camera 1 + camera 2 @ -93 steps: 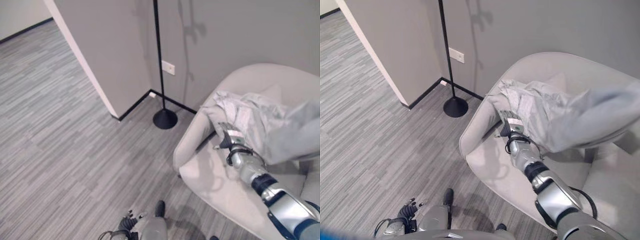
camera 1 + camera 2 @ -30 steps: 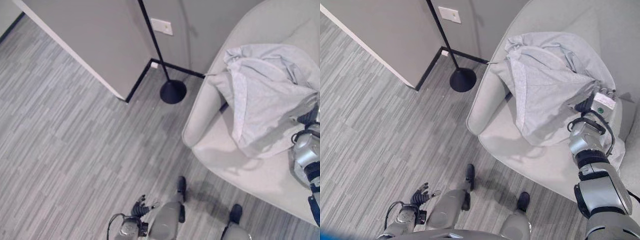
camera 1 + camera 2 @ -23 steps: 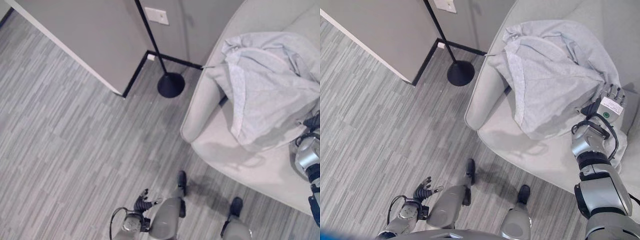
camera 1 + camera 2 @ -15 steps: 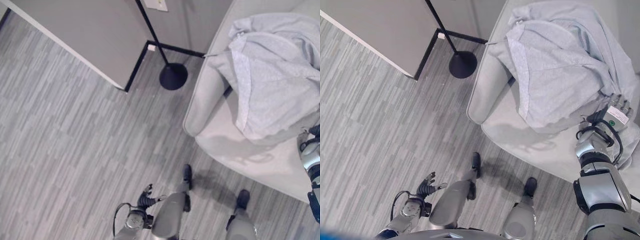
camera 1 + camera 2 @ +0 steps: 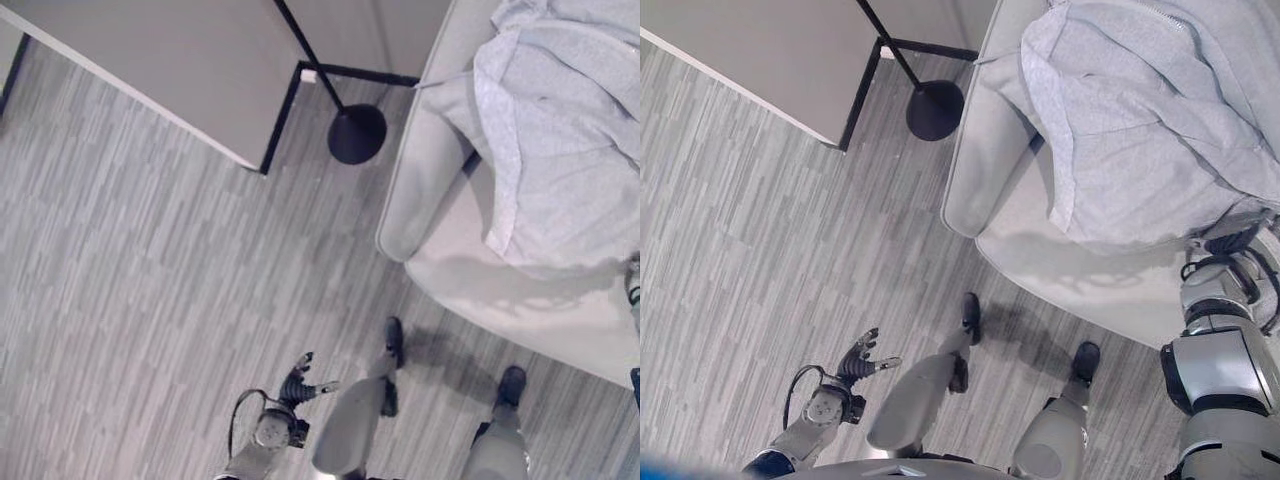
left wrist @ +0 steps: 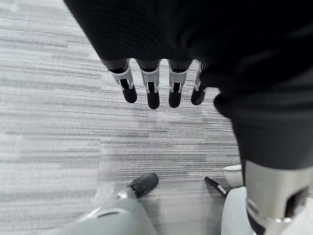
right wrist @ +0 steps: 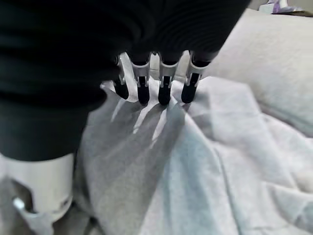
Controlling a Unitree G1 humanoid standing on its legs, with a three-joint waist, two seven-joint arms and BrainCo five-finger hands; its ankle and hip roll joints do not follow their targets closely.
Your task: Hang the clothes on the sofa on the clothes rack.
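Right hand (image 7: 155, 81) at the grey garment (image 5: 1140, 130) on the sofa (image 5: 1060, 265); left hand (image 5: 862, 358) idle low on the left.

Garment lies spread over the sofa seat and backrest on the right. Right hand's fingers (image 7: 165, 90) are bent down with tips on the cloth; they are open and don't pinch it. Left hand hangs over the striped floor (image 5: 130, 280), fingers loosely spread, holding nothing. Clothes rack's black pole and round base (image 5: 356, 133) stand far, just left of the sofa arm, by the wall corner (image 5: 265, 165).

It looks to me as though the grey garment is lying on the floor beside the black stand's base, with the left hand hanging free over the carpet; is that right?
Not quite: the grey garment lies on the sofa, not the floor, as the right eye view shows. The black stand's base is beside the sofa, and the left hand does hang over the carpet.
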